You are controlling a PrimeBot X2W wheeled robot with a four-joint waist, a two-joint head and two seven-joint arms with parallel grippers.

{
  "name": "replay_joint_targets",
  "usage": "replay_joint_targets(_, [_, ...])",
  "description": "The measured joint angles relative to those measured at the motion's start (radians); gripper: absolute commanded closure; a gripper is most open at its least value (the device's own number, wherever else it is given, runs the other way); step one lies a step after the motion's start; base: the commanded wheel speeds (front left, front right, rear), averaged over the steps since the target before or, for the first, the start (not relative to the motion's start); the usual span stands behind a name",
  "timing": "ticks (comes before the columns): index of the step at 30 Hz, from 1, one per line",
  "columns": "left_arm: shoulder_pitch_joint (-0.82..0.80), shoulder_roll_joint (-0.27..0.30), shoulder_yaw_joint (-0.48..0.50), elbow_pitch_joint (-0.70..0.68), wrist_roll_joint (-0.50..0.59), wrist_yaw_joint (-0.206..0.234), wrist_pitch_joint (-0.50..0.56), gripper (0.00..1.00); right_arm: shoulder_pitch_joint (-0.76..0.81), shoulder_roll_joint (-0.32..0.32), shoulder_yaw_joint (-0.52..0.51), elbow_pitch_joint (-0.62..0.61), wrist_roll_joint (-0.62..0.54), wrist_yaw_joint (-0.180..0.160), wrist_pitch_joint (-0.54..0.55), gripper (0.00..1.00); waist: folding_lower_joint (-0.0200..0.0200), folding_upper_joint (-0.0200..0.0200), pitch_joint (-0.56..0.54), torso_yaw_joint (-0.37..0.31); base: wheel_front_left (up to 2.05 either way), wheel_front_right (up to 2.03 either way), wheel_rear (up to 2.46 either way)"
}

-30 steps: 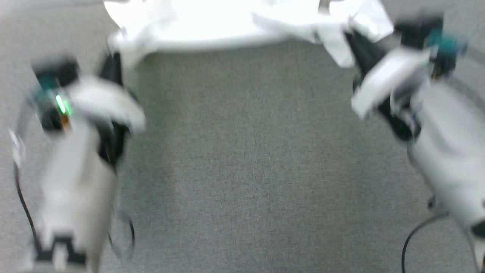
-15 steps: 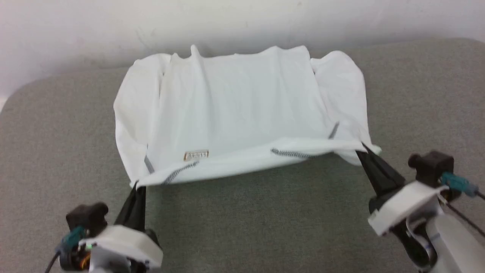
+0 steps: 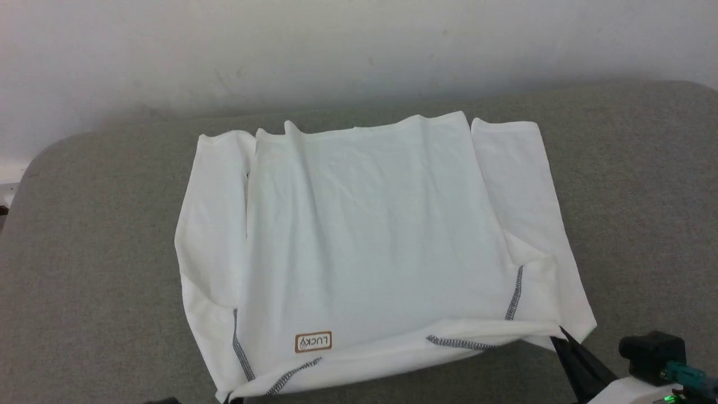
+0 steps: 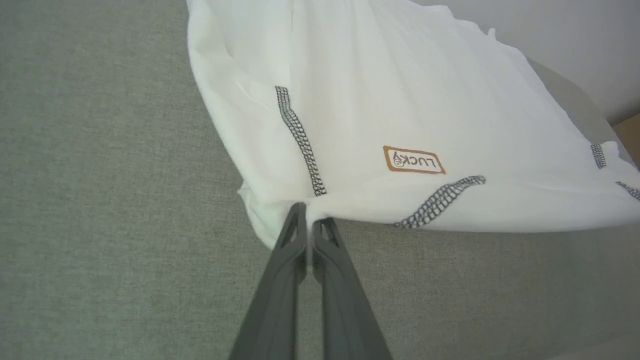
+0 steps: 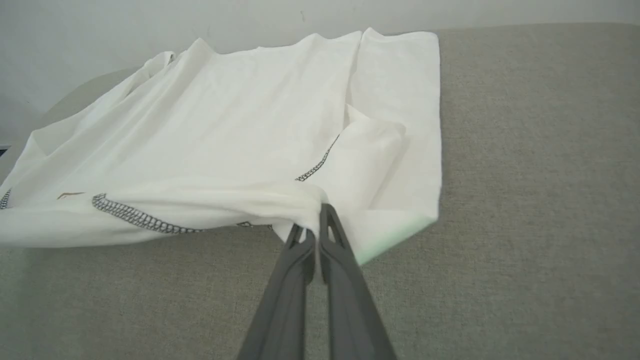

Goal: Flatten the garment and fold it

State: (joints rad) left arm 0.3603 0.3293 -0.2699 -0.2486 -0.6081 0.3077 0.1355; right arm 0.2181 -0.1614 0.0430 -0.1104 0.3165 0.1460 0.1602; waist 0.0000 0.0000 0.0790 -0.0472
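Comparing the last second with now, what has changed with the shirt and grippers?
The garment, billowed and raised half a second ago, has come down and lies spread nearly flat on the grey surface. The head camera also shifted. Unchanged: the left gripper and right gripper stay shut on its near corners; nothing was let go.

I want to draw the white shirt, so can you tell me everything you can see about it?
The shirt is white, thin and soft-looking, with dark grey zigzag stitching along its seams and a small brown-edged label reading LUCKY. It lies spread on the grey fabric surface, mostly flat with gentle wrinkles, a long sleeve along each side. Its near edge looks lifted slightly: the left gripper pinches one near corner, the right gripper the other.
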Motion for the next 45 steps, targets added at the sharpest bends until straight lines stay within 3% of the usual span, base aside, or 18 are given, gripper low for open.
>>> replay_joint_targets(6, [0.028, -0.034, -0.031, 0.084, -0.037, -0.002, 0.023, 1.00, 0.037, 0.031, -0.028, 0.068, -0.017, 0.000, 0.012, 1.00, 0.0000, 0.0000, 0.005, 0.006, 0.00, 0.00, 0.00])
replay_joint_targets(10, [0.008, -0.064, -0.048, 0.179, -0.057, -0.045, -0.006, 1.00, 0.036, 0.033, -0.009, 0.150, -0.022, -0.006, -0.004, 1.00, 0.0000, 0.0000, 0.011, 0.014, 0.00, 0.00, 0.00])
replay_joint_targets(12, [-0.026, -0.087, -0.053, 0.231, -0.067, -0.064, -0.030, 1.00, 0.027, 0.040, 0.007, 0.187, -0.015, -0.006, -0.010, 0.58, 0.0000, 0.0000, 0.015, 0.020, 0.00, 0.00, 0.00])
replay_joint_targets(14, [-0.057, -0.110, -0.051, 0.283, -0.082, -0.090, -0.054, 1.00, 0.012, 0.039, 0.030, 0.225, -0.014, -0.011, -0.022, 0.00, 0.0001, 0.0000, 0.017, 0.024, 0.00, 0.00, 0.00])
replay_joint_targets(15, [-0.070, -0.120, -0.048, 0.301, -0.090, -0.102, -0.069, 0.59, 0.005, 0.037, 0.043, 0.235, -0.009, -0.013, -0.030, 0.00, 0.0001, 0.0000, 0.018, 0.025, 0.00, 0.00, 0.00])
replay_joint_targets(16, [-0.082, -0.125, -0.049, 0.316, -0.092, -0.110, -0.079, 0.04, 0.001, 0.036, 0.051, 0.243, -0.004, -0.013, -0.041, 0.00, 0.0000, 0.0000, 0.018, 0.027, 0.00, 0.00, 0.00])
replay_joint_targets(17, [-0.091, -0.127, -0.048, 0.327, -0.092, -0.115, -0.089, 0.00, -0.002, 0.035, 0.056, 0.244, -0.002, -0.013, -0.054, 0.00, 0.0001, 0.0000, 0.017, 0.028, 0.00, 0.00, 0.00])
replay_joint_targets(25, [-0.130, -0.093, 0.001, 0.239, -0.073, -0.118, -0.147, 0.00, -0.008, 0.039, 0.007, 0.116, -0.002, -0.014, -0.209, 0.00, 0.0000, 0.0000, 0.000, 0.026, 0.00, 0.00, 0.00])
replay_joint_targets(33, [-0.253, 0.002, 0.108, 0.131, -0.024, -0.068, -0.169, 0.00, -0.051, 0.083, -0.038, -0.061, -0.036, -0.014, -0.215, 0.00, 0.0000, 0.0000, 0.014, 0.010, 0.00, 0.00, 0.00])
replay_joint_targets(41, [-0.493, 0.057, 0.198, 0.201, -0.016, -0.062, -0.207, 0.00, -0.160, 0.095, -0.017, -0.139, -0.063, -0.015, -0.203, 0.00, 0.0002, 0.0000, 0.080, -0.016, 0.00, 0.00, 0.00])
replay_joint_targets(45, [-0.665, 0.091, 0.222, 0.304, -0.036, -0.101, -0.193, 0.00, -0.221, 0.097, -0.013, -0.145, -0.062, -0.015, -0.206, 0.00, 0.0002, 0.0000, 0.135, -0.034, 0.00, 0.00, 0.00])
